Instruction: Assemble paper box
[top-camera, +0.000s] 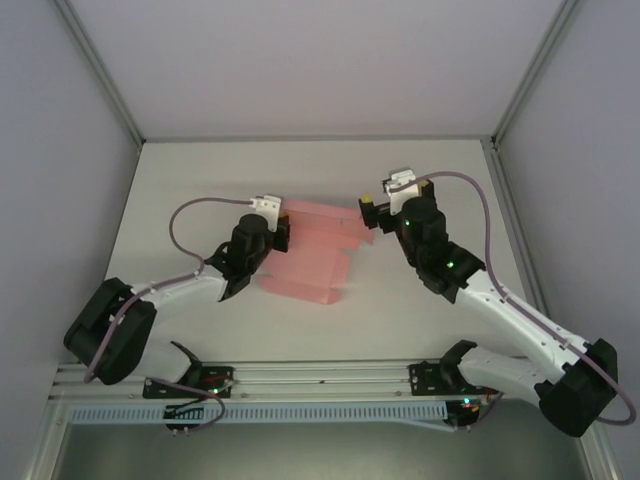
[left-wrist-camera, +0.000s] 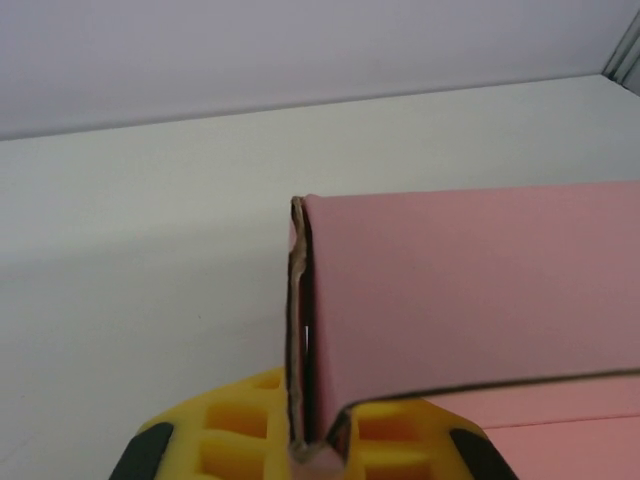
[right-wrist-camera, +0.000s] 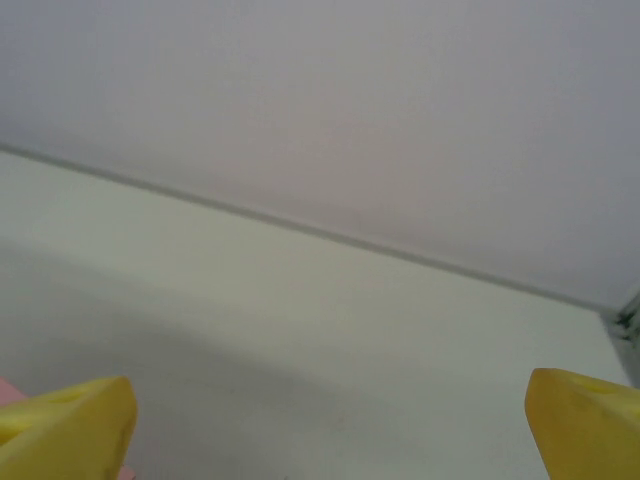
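Note:
The paper box (top-camera: 312, 252) is a pale pink card sheet, partly folded, lying mid-table between the two arms. My left gripper (top-camera: 283, 232) is shut on the sheet's left edge. In the left wrist view a folded wall of the pink card (left-wrist-camera: 470, 300) stands upright, pinched between the yellow fingers (left-wrist-camera: 240, 430). My right gripper (top-camera: 368, 213) sits at the sheet's upper right corner, open. Its yellow fingertips (right-wrist-camera: 70, 425) stand far apart with nothing between them; a sliver of pink shows at the lower left edge of that view.
The white table (top-camera: 200, 180) is bounded by grey walls and metal frame posts (top-camera: 100, 70). A rail (top-camera: 320, 380) with the arm bases runs along the near edge. Bare table lies behind the sheet and to both sides.

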